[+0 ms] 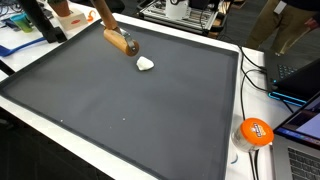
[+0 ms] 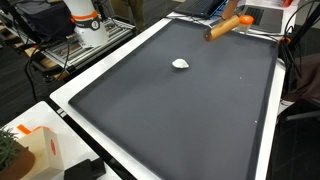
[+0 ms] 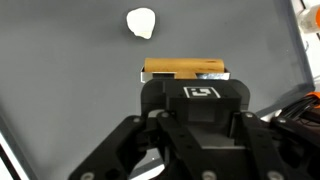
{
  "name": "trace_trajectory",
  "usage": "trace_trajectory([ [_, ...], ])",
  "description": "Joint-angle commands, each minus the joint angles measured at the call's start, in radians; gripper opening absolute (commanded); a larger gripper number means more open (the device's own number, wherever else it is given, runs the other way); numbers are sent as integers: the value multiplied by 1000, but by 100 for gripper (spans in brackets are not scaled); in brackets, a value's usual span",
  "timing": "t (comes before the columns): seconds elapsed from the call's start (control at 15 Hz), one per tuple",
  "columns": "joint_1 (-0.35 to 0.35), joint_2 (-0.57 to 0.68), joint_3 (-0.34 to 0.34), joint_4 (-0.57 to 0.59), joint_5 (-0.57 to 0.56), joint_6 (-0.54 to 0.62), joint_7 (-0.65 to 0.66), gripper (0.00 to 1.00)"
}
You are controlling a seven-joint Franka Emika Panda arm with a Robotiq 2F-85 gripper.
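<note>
A wooden tool with a brown handle and a paler head (image 1: 122, 42) hangs tilted over the far part of the black mat (image 1: 130, 110); it also shows in an exterior view as the wooden tool (image 2: 224, 28). Its handle runs up out of both exterior views. In the wrist view my gripper (image 3: 188, 92) fills the lower half, and the tool's head (image 3: 186, 68) pokes out just beyond its body. My fingertips are hidden behind that body, so the grip itself is unseen. A small white lump (image 1: 145, 64) lies on the mat close beside the tool's head, apart from it; the white lump (image 3: 141, 22) also shows ahead of the tool.
The white table (image 2: 70, 105) frames the mat. An orange-and-white round object (image 1: 255, 132) sits by one edge, with laptops (image 1: 300, 75) and cables beyond. The robot's white base (image 2: 85, 22) stands at a far corner. A white box (image 2: 35, 145) sits off the mat.
</note>
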Motion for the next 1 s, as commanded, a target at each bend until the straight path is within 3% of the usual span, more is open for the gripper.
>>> trace_trajectory([
  [0.0, -9, -138, -1, -240, 11, 18, -1, 22],
  [0.13, -19, -187, 12, -328, 23, 5, -65, 22],
  [0.2, -1, -85, 0, -175, 0, 0, -28, 47],
  [0.47, -3, -140, 2, -268, 0, 0, -51, 47],
  [0.53, -4, -145, 2, -273, 0, 0, -53, 22],
  [0.93, 27, -197, -20, -426, -68, 161, 17, 22],
])
